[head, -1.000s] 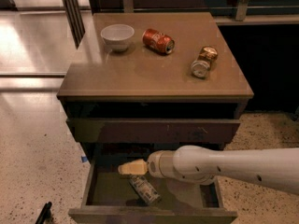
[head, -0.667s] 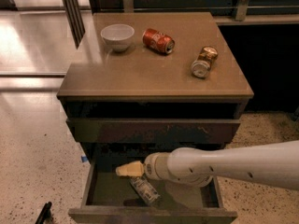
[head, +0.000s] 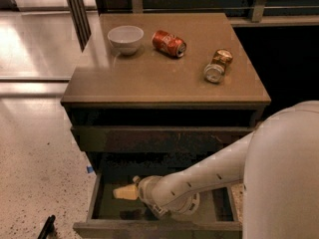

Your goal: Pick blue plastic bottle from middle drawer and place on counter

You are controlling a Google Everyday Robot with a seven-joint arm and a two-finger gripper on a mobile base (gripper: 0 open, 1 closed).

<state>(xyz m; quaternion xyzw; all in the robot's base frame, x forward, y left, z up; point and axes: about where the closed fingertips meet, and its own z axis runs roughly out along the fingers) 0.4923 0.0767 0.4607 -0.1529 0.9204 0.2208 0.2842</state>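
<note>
The small clear plastic bottle with the greyish-blue label [head: 158, 211] lies inside the wide, shallow dark-brown wooden middle drawer [head: 149, 228], left of the drawer's centre and near its front wall. It is almost wholly covered by the wrist of the white robot arm [head: 209, 173]. Only a small greyish piece shows under the wrist's near edge, so I cannot tell how the bottle lies.

The pale yellowish end effector [head: 124, 192] sits low in the drawer, just beside the bottle and pointing toward the drawer's left wall. I cannot tell whether it is apart, together or clamped on anything.

The drawer stands pulled out at the bottom of the dark wooden cabinet, and its dull greenish-grey floor shows at the left and right ends. Above it sits a flat dark drawer front [head: 149, 139], closed.

The smooth tan-brown counter [head: 149, 81] tops the cabinet and carries three things:
- A small white round bowl [head: 125, 38] stands upright near the far left corner.
- A red soda can [head: 169, 43] lies on its side just right of the bowl, near the far edge.
- A gold-brown can [head: 218, 65] lies on its side toward the right edge, well apart from the red can, with its silvery end facing the front.

A pale speckled floor [head: 35, 158] spreads to the left of the cabinet.
</note>
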